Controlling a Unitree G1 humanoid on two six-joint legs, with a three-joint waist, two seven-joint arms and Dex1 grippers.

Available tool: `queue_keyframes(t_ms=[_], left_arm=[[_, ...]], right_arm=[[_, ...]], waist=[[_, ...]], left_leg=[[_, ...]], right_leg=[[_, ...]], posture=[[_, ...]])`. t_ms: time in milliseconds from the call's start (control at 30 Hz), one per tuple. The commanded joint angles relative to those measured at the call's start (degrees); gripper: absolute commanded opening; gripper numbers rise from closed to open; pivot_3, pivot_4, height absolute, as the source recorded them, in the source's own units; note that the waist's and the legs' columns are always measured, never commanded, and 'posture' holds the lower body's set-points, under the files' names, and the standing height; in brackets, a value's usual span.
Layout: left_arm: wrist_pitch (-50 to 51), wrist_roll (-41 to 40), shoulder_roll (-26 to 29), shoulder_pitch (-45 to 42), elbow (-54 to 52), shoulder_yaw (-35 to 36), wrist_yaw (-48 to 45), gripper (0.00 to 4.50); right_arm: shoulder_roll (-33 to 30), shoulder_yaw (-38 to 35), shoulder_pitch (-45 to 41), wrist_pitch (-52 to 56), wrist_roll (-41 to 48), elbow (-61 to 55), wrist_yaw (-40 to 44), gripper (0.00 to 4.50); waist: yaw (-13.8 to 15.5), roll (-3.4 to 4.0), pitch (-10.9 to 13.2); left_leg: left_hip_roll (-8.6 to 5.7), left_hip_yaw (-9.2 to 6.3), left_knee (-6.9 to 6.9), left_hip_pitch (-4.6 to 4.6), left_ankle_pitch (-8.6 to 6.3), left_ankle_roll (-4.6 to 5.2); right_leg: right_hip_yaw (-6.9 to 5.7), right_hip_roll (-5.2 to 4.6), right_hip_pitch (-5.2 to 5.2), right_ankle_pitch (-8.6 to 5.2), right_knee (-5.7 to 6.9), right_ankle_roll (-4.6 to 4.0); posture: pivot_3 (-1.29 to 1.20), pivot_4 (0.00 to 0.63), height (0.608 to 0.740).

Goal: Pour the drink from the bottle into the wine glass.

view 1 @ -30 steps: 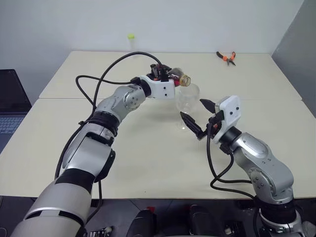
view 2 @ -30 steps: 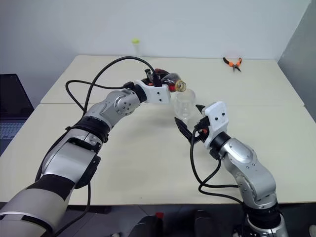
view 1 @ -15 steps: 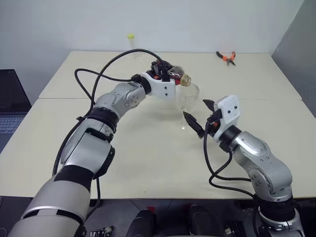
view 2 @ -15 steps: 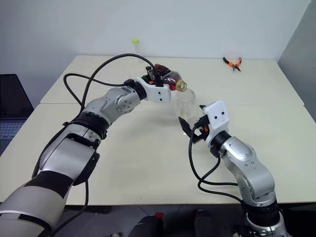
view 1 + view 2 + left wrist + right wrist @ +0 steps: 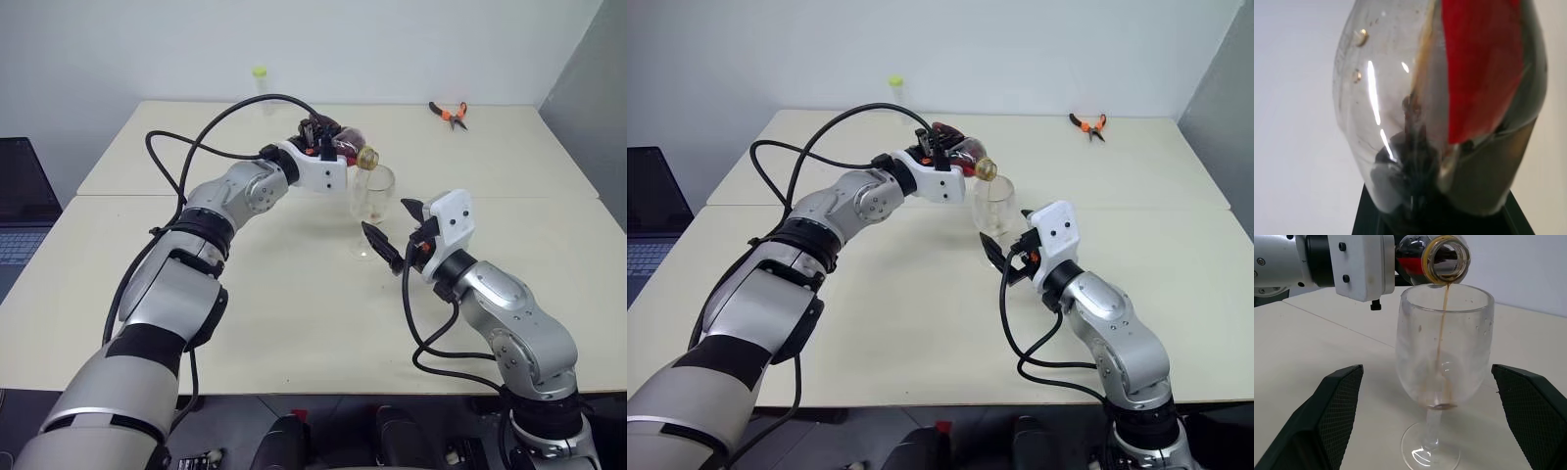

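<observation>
This looks like a plain lab or test room: two cream tabletop [image 5: 294,313] slabs pushed together stand against a bare white wall [image 5: 147,49], with a grey partition [image 5: 598,88] at the right. An open laptop [image 5: 20,211] sits at the left edge, orange-handled pliers [image 5: 449,114] lie at the far corner, and a thin yellow-topped tube [image 5: 260,83] stands at the back

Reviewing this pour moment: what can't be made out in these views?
- Left pincer fingers: hidden behind the bottle in the left wrist view, too small in the head views.
- Drink left in the bottle: the red label and glare cover it in the left wrist view.
- Wine glass foot: its near rim is cut off by the frame edge in the right wrist view.
- Right pincer finger bases: cut off by the same view's lower edge.
</observation>
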Motion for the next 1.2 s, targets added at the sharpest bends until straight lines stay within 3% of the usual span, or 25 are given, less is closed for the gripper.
queue_keyframes(t_ms=[33, 1200], left_arm=[[-0.63, -0.21, 1.0, -3.04, -0.81, 0.21, 1.6, 0.69], [-2.22, 2.48, 1.95, -5.61, 1.3, -2.48, 4.25, 0.69]], right_arm=[[0.01, -0.86, -0.74, -0.06, 0.19, -1.69, 0.11, 4.5], [-0.07, -0.33, 1.75, -3.43, -2.52, -1.51, 1.41, 4.5]], waist=[[0.0, 0.0, 0.0], [-0.03, 0.0, 0.0]], left_leg=[[0.0, 0.0, 0.0, 0.0, 0.0, 0.0], [-0.01, 0.03, 0.02, -0.02, 0.01, -0.01]], right_leg=[[0.0, 0.0, 0.0, 0.0, 0.0, 0.0], [0.01, 0.0, -0.04, 0.0, 0.03, 0.0]], posture=[[0.0, 0.15, 0.74], [0.0, 0.15, 0.74]])
